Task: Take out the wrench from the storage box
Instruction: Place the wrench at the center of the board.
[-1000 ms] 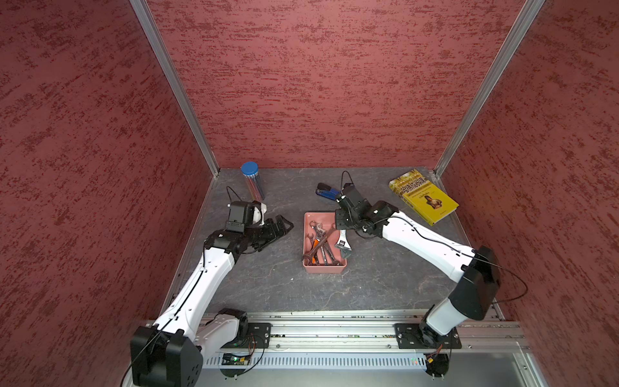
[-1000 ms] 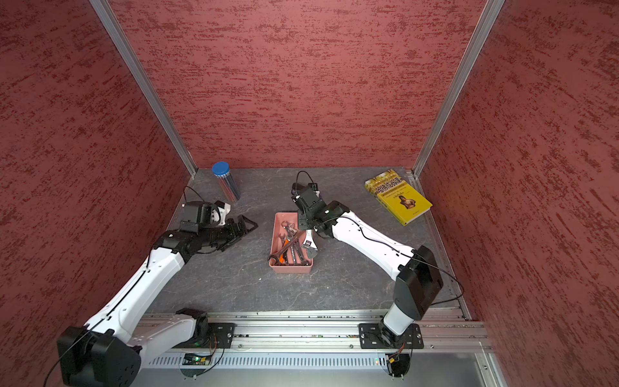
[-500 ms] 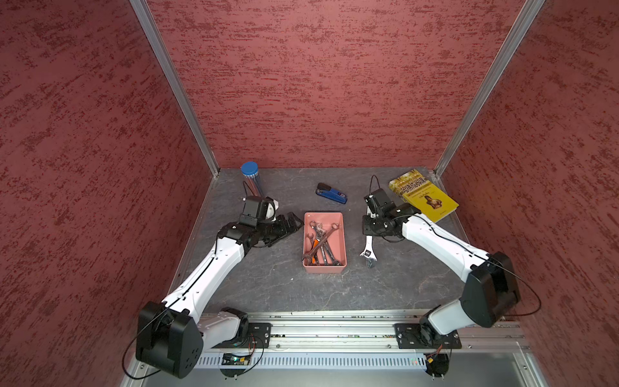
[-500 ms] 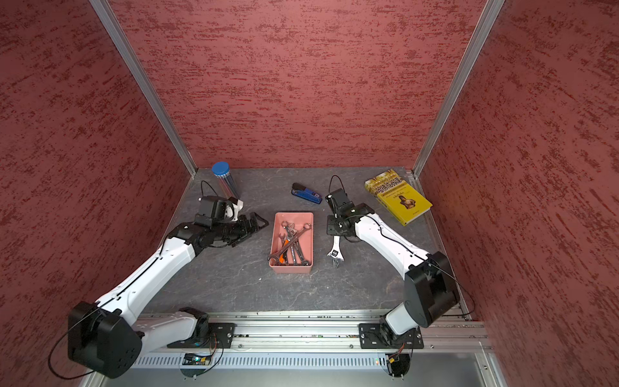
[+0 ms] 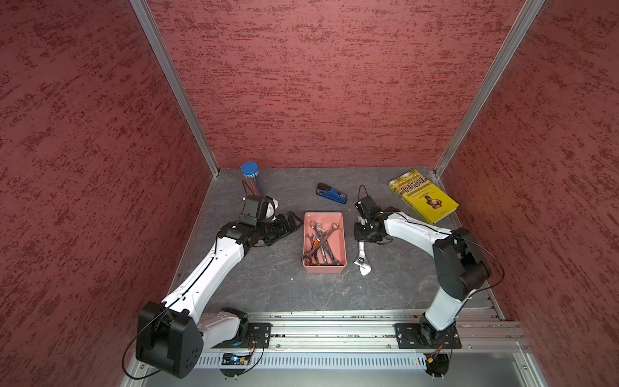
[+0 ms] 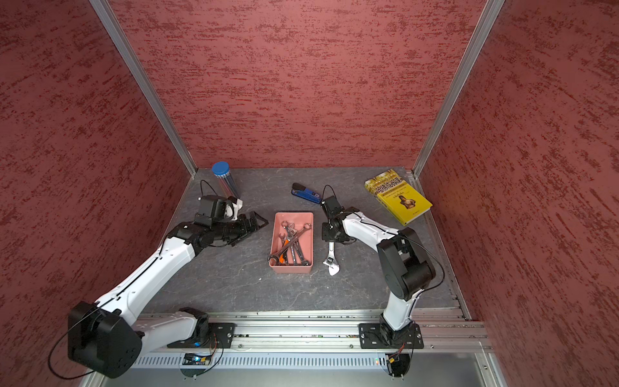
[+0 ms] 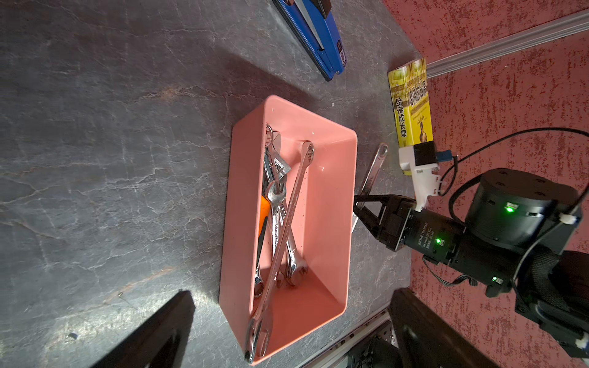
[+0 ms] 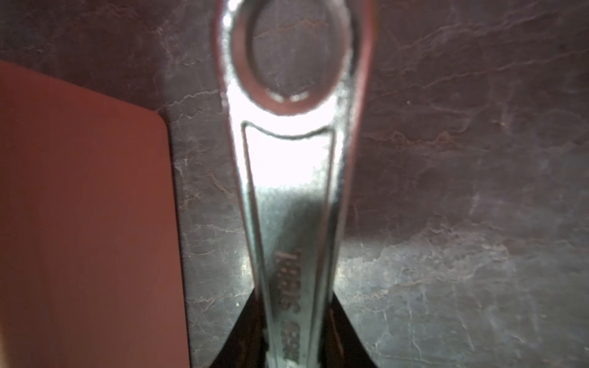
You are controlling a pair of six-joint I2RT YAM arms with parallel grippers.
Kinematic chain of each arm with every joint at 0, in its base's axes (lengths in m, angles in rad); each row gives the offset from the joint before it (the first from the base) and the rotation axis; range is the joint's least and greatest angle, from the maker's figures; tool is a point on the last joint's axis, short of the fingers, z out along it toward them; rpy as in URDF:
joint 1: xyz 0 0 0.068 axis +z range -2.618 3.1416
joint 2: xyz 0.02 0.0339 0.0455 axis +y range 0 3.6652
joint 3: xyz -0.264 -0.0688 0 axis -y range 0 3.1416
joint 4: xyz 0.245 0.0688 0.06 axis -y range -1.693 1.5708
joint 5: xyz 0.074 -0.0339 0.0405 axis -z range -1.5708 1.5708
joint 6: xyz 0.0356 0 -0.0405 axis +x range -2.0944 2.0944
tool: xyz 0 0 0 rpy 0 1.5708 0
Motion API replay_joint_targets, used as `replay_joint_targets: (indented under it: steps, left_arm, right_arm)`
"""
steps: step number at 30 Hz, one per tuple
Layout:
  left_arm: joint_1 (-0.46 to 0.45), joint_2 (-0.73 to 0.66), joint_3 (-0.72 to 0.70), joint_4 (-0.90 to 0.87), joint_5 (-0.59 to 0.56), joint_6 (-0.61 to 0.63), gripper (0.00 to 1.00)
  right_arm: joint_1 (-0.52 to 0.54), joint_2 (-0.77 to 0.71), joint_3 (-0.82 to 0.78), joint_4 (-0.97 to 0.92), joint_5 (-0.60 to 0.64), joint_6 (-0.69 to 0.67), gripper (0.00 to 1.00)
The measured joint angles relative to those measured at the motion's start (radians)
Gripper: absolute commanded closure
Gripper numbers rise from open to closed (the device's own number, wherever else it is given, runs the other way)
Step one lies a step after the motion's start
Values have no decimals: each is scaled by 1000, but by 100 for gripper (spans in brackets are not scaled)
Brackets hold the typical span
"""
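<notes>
Wrench (image 5: 362, 254) carried out beside box (image 5: 323, 268), between fingers (image 8: 349, 341)

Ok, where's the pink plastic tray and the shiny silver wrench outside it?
pink plastic tray (image 5: 323, 214): in a top view, far rim.
shiny silver wrench (image 5: 362, 266): in a top view, its head.

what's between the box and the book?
The right gripper, shut on a wrench beside the box; its wrist is on the book side. Seen in both top views.
</notes>
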Motion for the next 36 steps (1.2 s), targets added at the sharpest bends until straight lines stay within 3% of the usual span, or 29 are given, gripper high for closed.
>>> replay_joint_targets:
  steps: [11,27,36]
  left_arm:
    - [2,42,0,3,1,0,0]
    - [6,54,-6,18,6,4,0]
    - [14,54,-10,18,9,7,0]
  right_arm:
    - [-9,93,18,39,-6,0,100]
    - [-9,117,47,31,-1,0,69]
    - [-9,124,54,37,6,0,66]
